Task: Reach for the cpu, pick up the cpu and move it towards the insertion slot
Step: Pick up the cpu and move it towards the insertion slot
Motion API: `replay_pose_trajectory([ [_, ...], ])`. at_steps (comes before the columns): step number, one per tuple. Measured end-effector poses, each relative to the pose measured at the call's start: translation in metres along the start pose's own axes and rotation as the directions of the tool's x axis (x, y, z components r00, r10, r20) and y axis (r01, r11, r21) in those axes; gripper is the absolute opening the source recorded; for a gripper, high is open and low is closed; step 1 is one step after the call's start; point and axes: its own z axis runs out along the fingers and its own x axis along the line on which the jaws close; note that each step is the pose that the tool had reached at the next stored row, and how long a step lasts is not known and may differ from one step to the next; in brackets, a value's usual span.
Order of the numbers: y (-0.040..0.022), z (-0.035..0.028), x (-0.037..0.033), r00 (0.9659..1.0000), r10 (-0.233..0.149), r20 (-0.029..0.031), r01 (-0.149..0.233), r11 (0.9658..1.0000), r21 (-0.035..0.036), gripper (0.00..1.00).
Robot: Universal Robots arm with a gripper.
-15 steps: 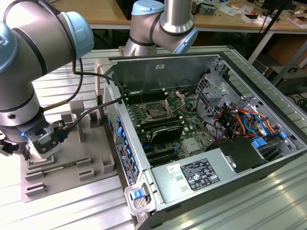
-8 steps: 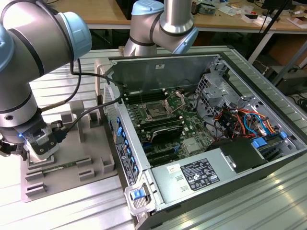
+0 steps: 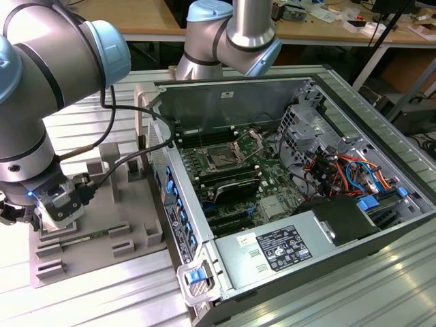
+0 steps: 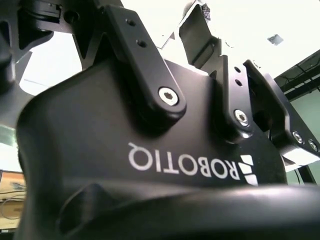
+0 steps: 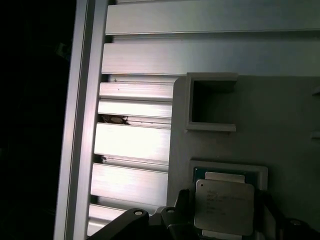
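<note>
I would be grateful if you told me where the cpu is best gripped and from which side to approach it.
Grip the cpu by two opposite thin edges, coming straight down from above. It is a flat square lying face up at a low-walled pocket of the grey tray, so the broad top gives nothing to pinch and a sideways approach would likely meet the walls.

- Arm (image 3: 41, 102): thick silver-grey tubes with pale blue joint caps (image 3: 109, 48).
- Black cables (image 3: 116, 163) run to the wrist, where a small blue light (image 3: 30, 195) glows.
- End effector (image 4: 225, 75): matte black housing and links, silver screws (image 4: 168, 96), white lettering (image 4: 190, 162).
</note>
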Motion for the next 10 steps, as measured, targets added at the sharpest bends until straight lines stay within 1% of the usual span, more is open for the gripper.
replay_pose_trajectory([
  [7,0.0,0.0004,-0.0001,1.0,0.0,0.0003,0.0,1.0,-0.0001,0.64],
  [8,0.0,0.0004,-0.0001,1.0,0.0,0.0002,0.0,1.0,0.0,0.62],
  [9,0.0,0.0004,-0.0001,1.0,0.0,0.0002,0.0,1.0,0.0,0.55],
  [10,0.0,0.0005,-0.0001,1.0,0.0,0.0003,0.0,1.0,-0.0001,0.55],
])
